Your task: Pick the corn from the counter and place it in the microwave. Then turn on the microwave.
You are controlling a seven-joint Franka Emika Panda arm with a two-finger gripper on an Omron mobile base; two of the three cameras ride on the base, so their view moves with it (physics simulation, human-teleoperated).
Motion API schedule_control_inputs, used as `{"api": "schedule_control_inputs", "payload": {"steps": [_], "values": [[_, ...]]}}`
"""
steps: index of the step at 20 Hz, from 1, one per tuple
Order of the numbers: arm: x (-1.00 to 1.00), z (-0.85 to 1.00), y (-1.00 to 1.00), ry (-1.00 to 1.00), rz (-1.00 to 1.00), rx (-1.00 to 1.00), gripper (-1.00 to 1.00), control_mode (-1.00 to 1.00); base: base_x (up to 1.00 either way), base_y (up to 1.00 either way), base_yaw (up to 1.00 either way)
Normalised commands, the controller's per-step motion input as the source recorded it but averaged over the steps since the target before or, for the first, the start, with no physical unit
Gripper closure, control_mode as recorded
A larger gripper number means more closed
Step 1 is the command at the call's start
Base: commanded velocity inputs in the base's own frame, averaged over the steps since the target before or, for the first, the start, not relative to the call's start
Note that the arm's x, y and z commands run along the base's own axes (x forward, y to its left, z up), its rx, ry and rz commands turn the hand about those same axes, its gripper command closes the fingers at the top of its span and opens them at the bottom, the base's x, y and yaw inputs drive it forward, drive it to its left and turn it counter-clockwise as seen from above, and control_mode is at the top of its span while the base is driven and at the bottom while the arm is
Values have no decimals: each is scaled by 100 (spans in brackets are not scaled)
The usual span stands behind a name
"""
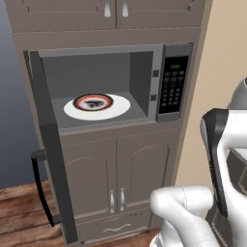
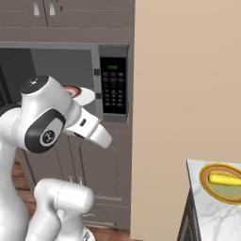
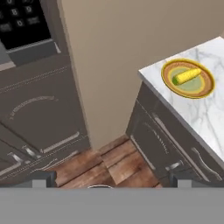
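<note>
The corn [image 3: 188, 75] is a small yellow cob lying on a yellow-rimmed dish [image 3: 168, 82] on the pale marble counter [image 3: 205, 114]. It also appears at the lower right of the right base view as the corn [image 2: 225, 180] on the counter corner [image 2: 212, 217]. The microwave [image 1: 166, 50] stands open, its door [image 1: 48, 140] swung out to the left. Inside it a white plate [image 1: 121, 109] carries a dark-rimmed dish [image 1: 93, 101]. My gripper [image 3: 113, 179] hangs open well short of the corn, above the wooden floor, with nothing between its fingers.
A tall beige wall panel [image 2: 183, 94] separates the microwave cabinet from the counter. The keypad [image 1: 173, 84] sits on the microwave's right side. Brown cabinet doors [image 1: 116, 173] lie below it, and dark drawers [image 3: 162, 140] sit under the counter.
</note>
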Motion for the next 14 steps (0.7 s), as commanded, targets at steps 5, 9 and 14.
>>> {"api": "schedule_control_inputs", "payload": {"steps": [5, 9, 14], "values": [[0, 0, -46, 4, -18, 0, -100, -100, 0, 0, 0], [0, -1, -46, 3, -17, 0, -100, -100, 0, 0, 0], [0, -4, -47, 2, -16, 0, -100, -100, 0, 0, 0]]}}
